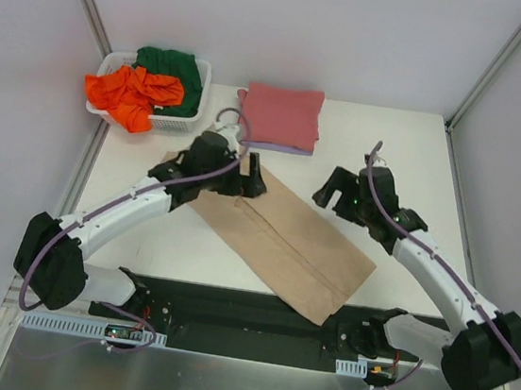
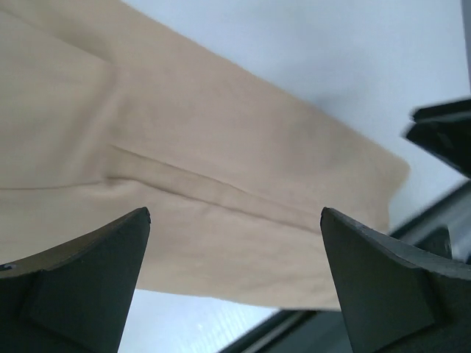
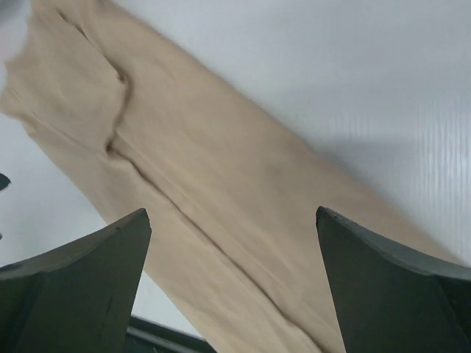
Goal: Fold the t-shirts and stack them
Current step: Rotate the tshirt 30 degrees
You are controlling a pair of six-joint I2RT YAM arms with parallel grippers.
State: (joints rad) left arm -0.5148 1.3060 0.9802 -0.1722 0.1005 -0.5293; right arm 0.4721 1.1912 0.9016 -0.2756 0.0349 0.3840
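At the far left corner of the table (image 1: 400, 146) a white slotted basket (image 1: 176, 123) is seen. An orange t-shirt (image 1: 130, 95) is bunched in its near-left part and spills over the rim, and a dark green t-shirt (image 1: 176, 69) is heaped behind it. Both are crumpled, so their outlines cannot be made out.

Just right of the basket, the left gripper (image 1: 244, 176) is held over the far-left end of a tan t-shirt (image 1: 292, 246). That end is covered by the gripper in the top view. The wrist view shows the jaws set well apart with nothing between them and the cloth lying below. The fingertips do not touch the cloth.

The tan t-shirt is laid flat as a long folded strip running diagonally from far left to near right. A straight fold line is visible along its length. Its near end lies over the edge of a black strip (image 1: 227, 310) at the front of the table. In both wrist views the shirt is cut off by the frame edges.

Beyond the strip, at the far middle of the table, a folded pinkish-red t-shirt (image 1: 280, 114) is stacked on a pale lavender t-shirt (image 1: 281, 147). Only a thin near edge of the lavender one is exposed.

To the right, the right gripper (image 1: 334, 195) is held beside the tan strip. Its jaws are also spread wide and empty, above the cloth.
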